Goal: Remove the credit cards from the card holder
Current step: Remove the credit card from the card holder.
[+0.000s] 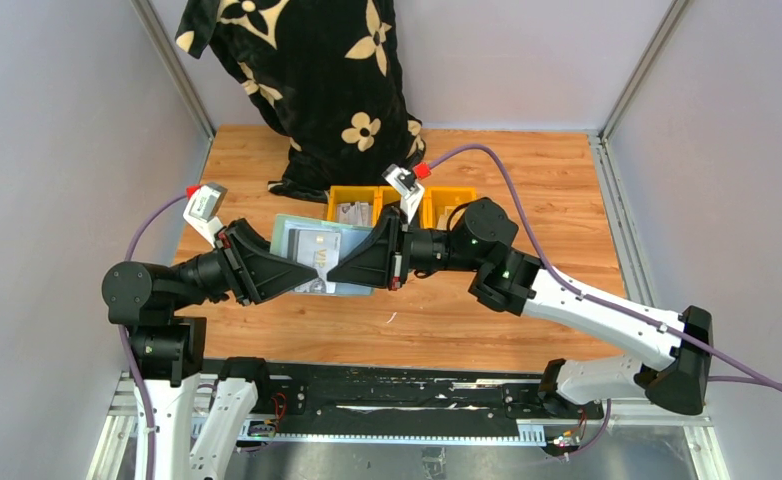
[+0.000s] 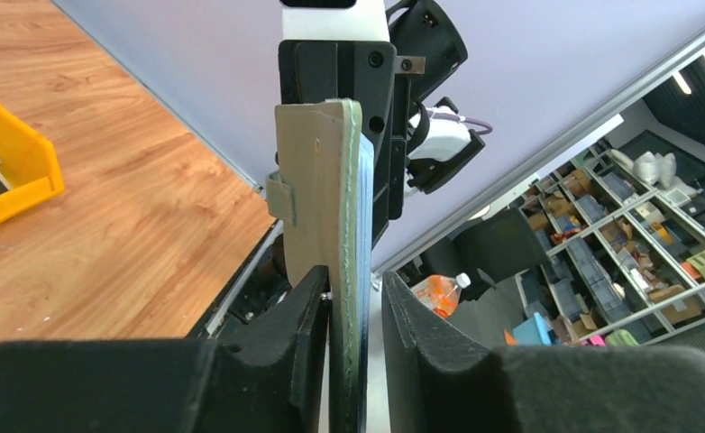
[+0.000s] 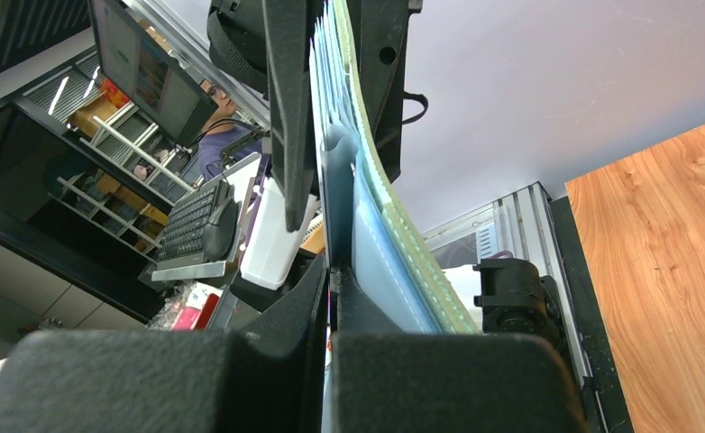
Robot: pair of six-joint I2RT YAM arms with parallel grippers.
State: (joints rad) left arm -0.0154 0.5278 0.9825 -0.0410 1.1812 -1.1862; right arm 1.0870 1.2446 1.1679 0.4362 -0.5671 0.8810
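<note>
Reaching inward from both sides, I hold the sage-green folding card holder at frame centre: my right gripper pinches its pale-blue lining, my left gripper stands slightly spread around its edge.

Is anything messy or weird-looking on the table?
Yes. A black flowered blanket slumps from the back wall onto the table, just behind the yellow bins. It looks dumped there. Also, a tiny white scrap lies alone on the wood near the front.
</note>
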